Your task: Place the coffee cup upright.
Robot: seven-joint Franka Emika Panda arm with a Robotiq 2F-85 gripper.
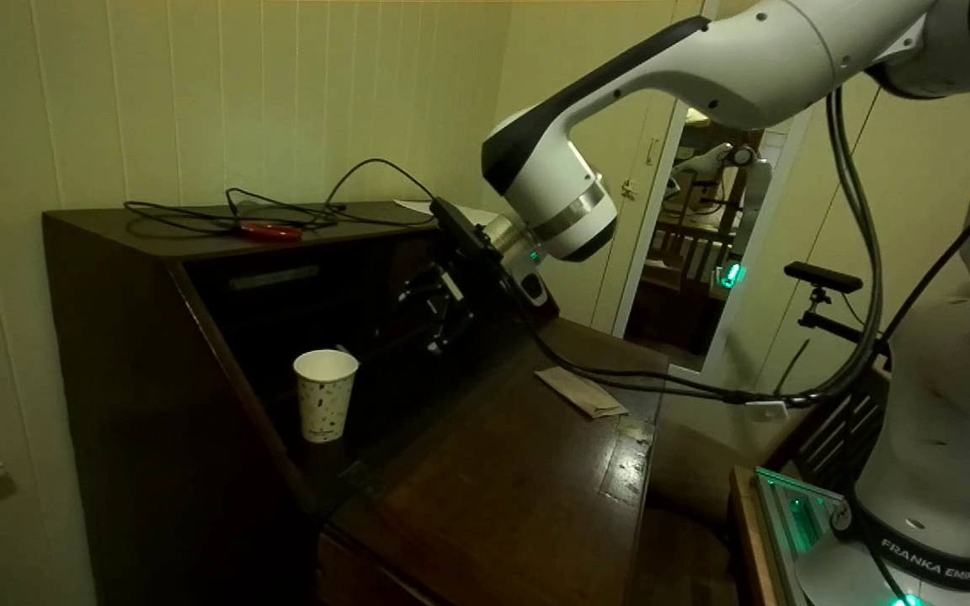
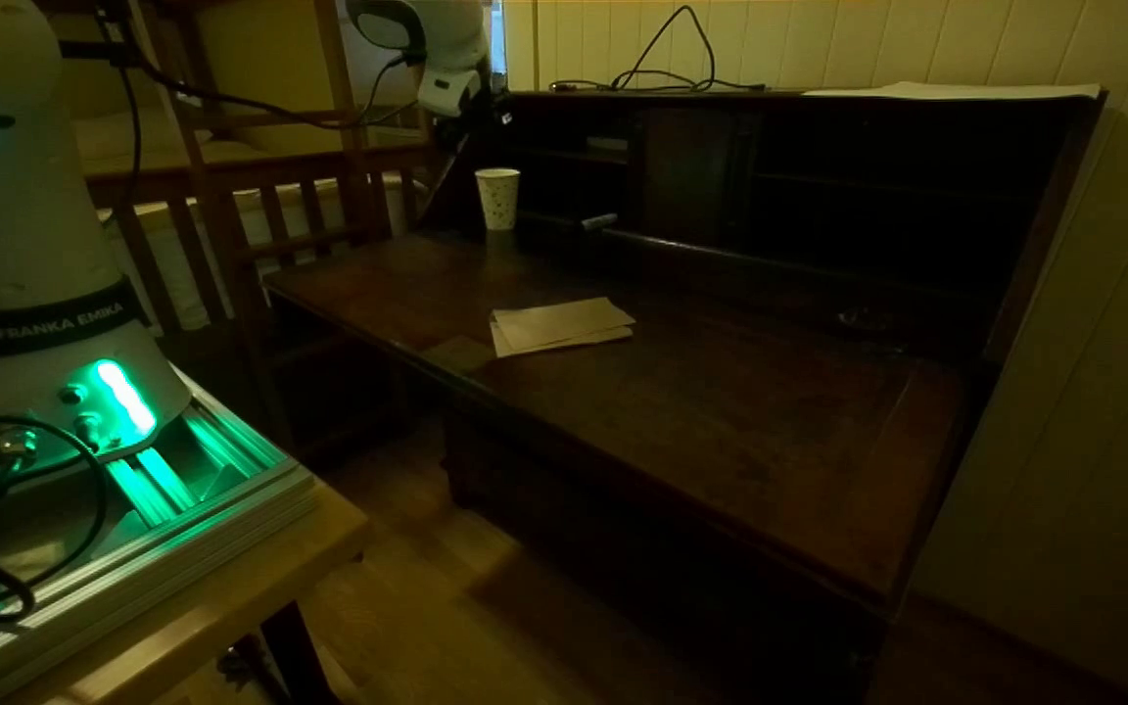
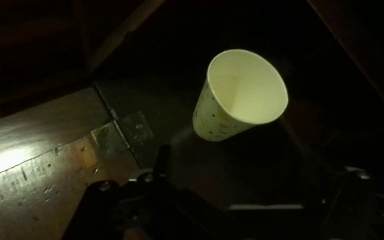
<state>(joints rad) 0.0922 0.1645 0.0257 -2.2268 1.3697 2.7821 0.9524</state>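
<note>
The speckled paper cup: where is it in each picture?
In an exterior view: the cup stands left of centre, just below mid-height.
In an exterior view: the cup is slightly left of centre, upper part.
Wrist view: the cup is right of centre, mostly in the upper half.
Shared landmark: the wooden desk beneath it.

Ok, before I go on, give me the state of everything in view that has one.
Coffee cup: upright, rim up, not held
Hand: open, apart from the coffee cup
Desk leaf: folded down
Paper: lying on the desk leaf, folded or layered
Loose cable: looped
Base light: lit green
</note>
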